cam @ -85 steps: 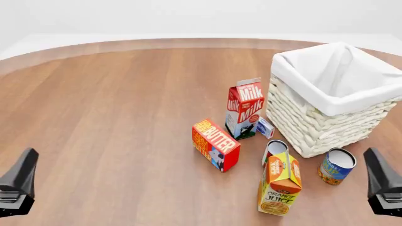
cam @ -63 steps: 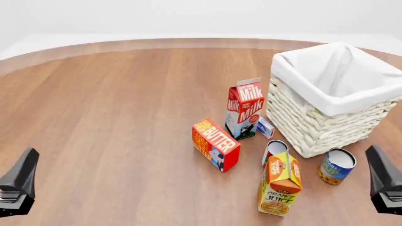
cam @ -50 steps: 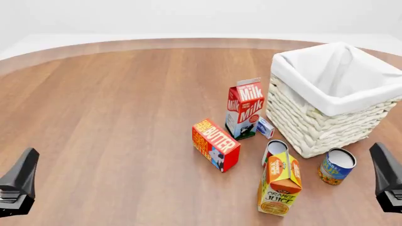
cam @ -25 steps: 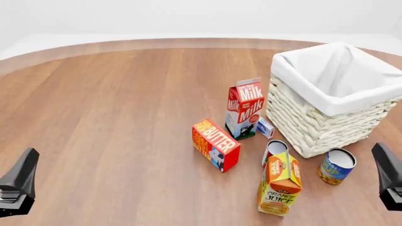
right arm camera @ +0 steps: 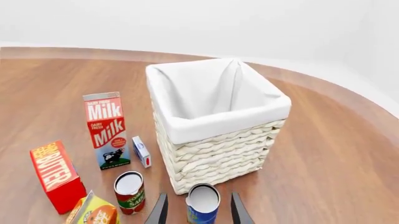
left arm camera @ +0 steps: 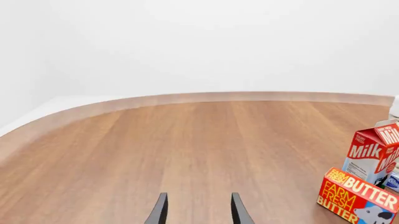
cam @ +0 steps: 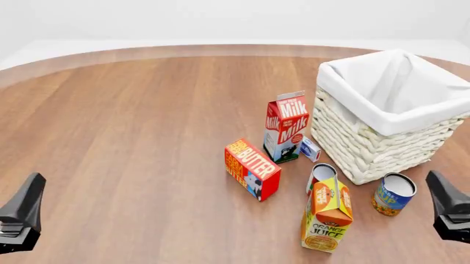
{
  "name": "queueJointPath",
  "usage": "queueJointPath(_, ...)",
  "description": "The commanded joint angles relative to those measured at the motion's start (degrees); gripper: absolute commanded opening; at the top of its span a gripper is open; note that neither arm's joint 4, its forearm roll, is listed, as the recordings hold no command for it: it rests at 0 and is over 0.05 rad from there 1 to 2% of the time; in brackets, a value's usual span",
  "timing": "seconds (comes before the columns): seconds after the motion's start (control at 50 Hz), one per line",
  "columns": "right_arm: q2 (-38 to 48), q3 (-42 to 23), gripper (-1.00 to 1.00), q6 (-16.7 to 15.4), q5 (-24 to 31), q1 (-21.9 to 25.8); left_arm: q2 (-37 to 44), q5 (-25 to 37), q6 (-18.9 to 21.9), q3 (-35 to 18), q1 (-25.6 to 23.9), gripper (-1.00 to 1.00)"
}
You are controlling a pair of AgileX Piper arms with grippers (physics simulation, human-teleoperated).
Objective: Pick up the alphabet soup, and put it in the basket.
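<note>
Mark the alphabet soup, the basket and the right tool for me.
alphabet soup point(cam: 395, 193), front view, on its label side.
basket point(cam: 367, 148), front view, on its woven wall.
right tool point(right arm camera: 198, 211), right wrist view, between its fingertips.

The blue-and-yellow alphabet soup point(cam: 393, 194) can stands upright just beside the white-lined wicker basket point(cam: 382, 146).

Both grippers low, left gripper point(left arm camera: 198, 211) and right gripper point(right arm camera: 198, 209) with fingers parted.

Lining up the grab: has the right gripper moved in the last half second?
Yes. In the front view the right gripper came inward from the frame's right edge toward the soup can.
</note>
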Motion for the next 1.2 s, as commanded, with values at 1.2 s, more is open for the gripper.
queueJointPath(1.2, 31.33, 8.32, 1.0, 2.4, -30.51, -3.57, 0.0, 0.0, 0.0, 0.0, 0.0, 1.0)
